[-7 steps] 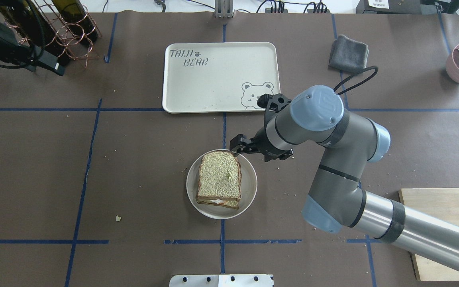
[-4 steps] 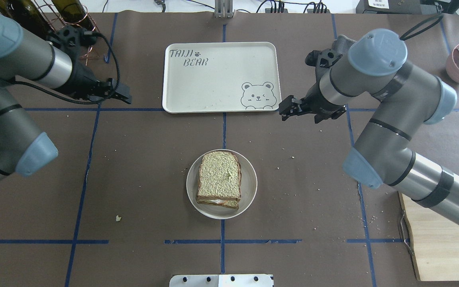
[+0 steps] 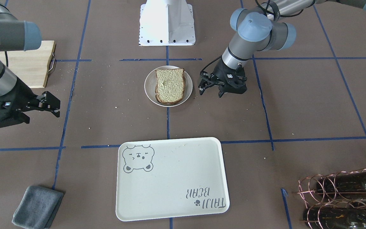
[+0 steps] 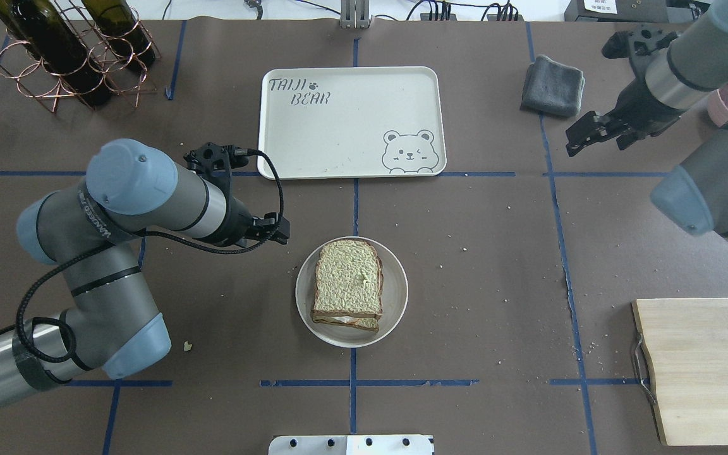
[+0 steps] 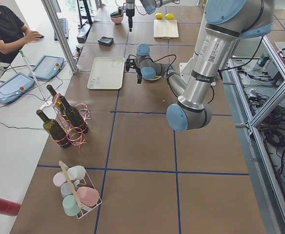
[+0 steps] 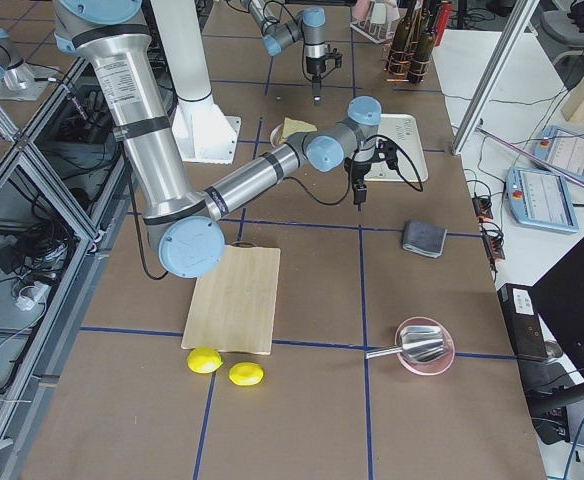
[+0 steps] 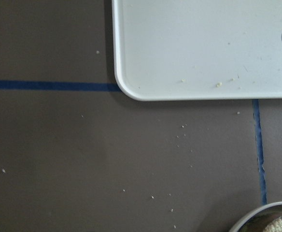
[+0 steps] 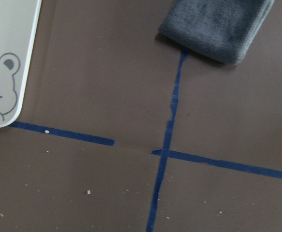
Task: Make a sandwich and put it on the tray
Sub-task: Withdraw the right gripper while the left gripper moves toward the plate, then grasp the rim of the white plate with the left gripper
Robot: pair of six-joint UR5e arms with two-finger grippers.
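The sandwich [image 4: 347, 284] lies on a round off-white plate [image 4: 397, 303] at the table's middle: two bread slices stacked, with a sliver of white egg [image 4: 342, 320] showing between them. It also shows in the front view [image 3: 169, 85]. The cream bear tray [image 4: 339, 126] lies bare beyond the plate; its corner shows in the left wrist view [image 7: 204, 48]. My left gripper [image 4: 280, 230] is open and empty, just left of the plate and slightly beyond it. My right gripper [image 4: 576, 141] is open and empty, far right, near the grey cloth.
A folded grey cloth [image 4: 552, 85] lies right of the tray. A copper rack with wine bottles [image 4: 67, 50] stands at the far left. A wooden cutting board [image 4: 705, 366] lies near right. Crumbs dot the brown paper. A pink bowl [image 6: 424, 345] and lemons [image 6: 224, 366] lie at the right end.
My right gripper has pulled away from the plate, past the tray's corner, out to the far right. My left arm has swung in from the far left to beside the plate. The sandwich stays still.
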